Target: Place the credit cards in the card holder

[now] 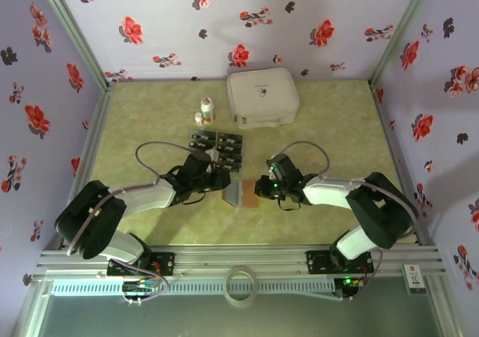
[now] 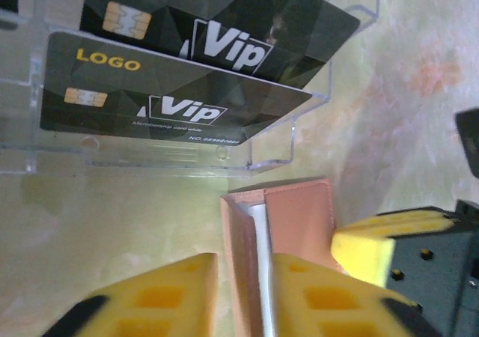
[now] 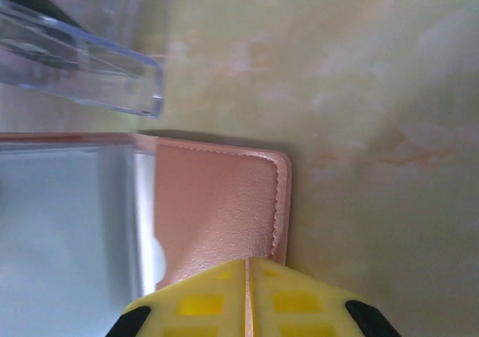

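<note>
The left gripper (image 2: 243, 260) has its yellow fingers (image 2: 172, 299) only narrowly apart, one on each side of a raised leaf of the card holder (image 2: 299, 213). From where I stand I cannot tell whether they pinch that leaf or merely flank it. The right gripper (image 3: 248, 269) has its two yellow fingers nearly closed, with a thin strip of the card holder's cover showing between them. Their tips sit at the edge of the card holder's reddish-brown cover, close to its stitched, rounded corner, on the side away from the left gripper.

The card holder itself lies partly open on the green marbled table (image 1: 337, 142), in the gap between the two grippers. One leaf stands on edge, the other shows its broad face, and a pale grey lining runs along the fold.

Just beyond the card holder, near it but apart, is a clear plastic rack (image 2: 269, 161) carrying the credit cards (image 2: 179, 105). They are dark and lean in stepped rows, each with a gold chip and "Vip" in white; the nearest also reads "LOGO" in yellow.

Well beyond the card holder, past the rack, rests a white rounded-square case (image 1: 262, 97). Two small white bottles (image 1: 206, 111) stand just to its left. On the near side of the card holder, on the metal rail between the arm bases, lies a ring of clear tape (image 1: 227, 295).
</note>
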Robot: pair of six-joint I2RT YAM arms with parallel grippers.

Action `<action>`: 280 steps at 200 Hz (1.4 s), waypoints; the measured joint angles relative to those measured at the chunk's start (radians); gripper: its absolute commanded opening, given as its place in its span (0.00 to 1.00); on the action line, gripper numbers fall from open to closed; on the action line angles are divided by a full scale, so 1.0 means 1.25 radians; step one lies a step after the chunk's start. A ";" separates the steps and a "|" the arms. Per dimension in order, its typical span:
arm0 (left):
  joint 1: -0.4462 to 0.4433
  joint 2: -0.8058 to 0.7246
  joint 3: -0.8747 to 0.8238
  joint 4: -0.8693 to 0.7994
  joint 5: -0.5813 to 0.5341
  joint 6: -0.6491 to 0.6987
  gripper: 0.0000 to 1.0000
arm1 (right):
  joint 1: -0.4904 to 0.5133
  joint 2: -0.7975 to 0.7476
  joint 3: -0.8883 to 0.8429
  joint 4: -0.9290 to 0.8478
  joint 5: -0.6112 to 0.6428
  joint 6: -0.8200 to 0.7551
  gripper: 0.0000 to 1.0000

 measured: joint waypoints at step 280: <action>-0.006 -0.079 -0.074 0.114 0.015 -0.035 0.00 | 0.000 0.084 -0.002 0.174 -0.041 0.008 0.06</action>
